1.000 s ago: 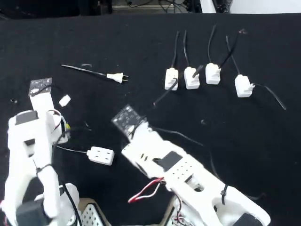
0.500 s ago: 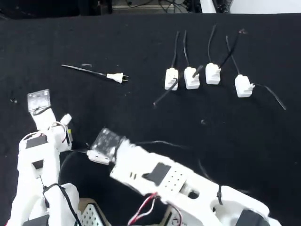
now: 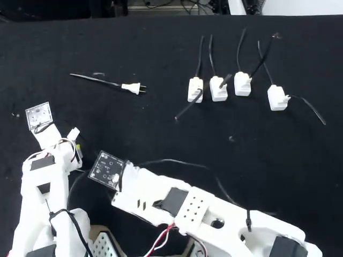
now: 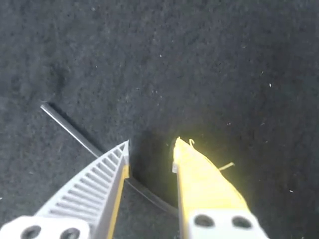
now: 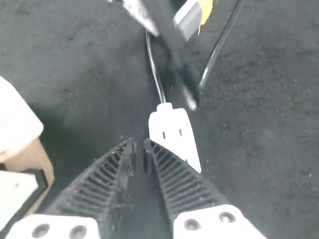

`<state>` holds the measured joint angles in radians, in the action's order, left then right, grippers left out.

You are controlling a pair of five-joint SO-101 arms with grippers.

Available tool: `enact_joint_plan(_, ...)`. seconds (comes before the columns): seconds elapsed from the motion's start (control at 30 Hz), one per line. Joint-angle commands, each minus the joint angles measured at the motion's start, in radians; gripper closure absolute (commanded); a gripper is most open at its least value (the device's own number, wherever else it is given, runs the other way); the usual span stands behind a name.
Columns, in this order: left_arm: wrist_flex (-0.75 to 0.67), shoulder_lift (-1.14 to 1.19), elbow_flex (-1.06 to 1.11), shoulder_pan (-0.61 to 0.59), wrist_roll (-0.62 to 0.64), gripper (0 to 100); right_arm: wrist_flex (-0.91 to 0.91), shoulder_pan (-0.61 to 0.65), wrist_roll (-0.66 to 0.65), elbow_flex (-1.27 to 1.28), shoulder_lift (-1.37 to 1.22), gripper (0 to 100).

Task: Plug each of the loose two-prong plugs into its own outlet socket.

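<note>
place: robotics lab | signs: black-clothed table (image 3: 134,48); left arm (image 3: 40,182); right arm (image 3: 187,203); cables behind (image 3: 182,5)

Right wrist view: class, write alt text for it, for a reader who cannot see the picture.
The right gripper, its black ribbed fingers nearly closed and holding nothing, sits close beside a white socket lying flat on the black table. A thin black cable runs from the socket's far end.
</note>
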<state>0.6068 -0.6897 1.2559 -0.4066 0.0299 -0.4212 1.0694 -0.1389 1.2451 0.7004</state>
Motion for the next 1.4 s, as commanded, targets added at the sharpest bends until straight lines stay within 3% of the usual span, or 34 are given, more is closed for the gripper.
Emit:
enact_joint_plan(0.0, -0.014, -0.018, -0.01, -0.007, 0.012, 85, 0.021, 0.012, -0.006, -0.025, 0.033, 95.1)
enact_joint_plan(0.3, -0.008, -0.018, -0.019, -0.054, 0.018, 85, 0.101, 0.012, -0.008, 0.067, 0.025, 94.9)
enact_joint_plan(0.6, -0.008, -0.021, -0.012, -0.056, 0.015, 85, 0.098, 0.0, -0.012, -0.076, -0.226, 94.9)
enact_joint_plan(0.93, -0.008, -0.018, -0.012, -0.054, 0.014, 85, 0.101, -0.215, -0.012, -0.094, -0.234, 94.9)
enact_joint_plan(1.1, -0.006, -0.018, -0.01, -0.053, 0.014, 85, 0.097, -0.244, -0.006, -0.105, -0.234, 94.9)
enact_joint_plan(1.37, -0.006, -0.018, -0.01, -0.053, 0.014, 85, -0.187, -0.109, -0.006, -0.217, -0.154, 94.9)
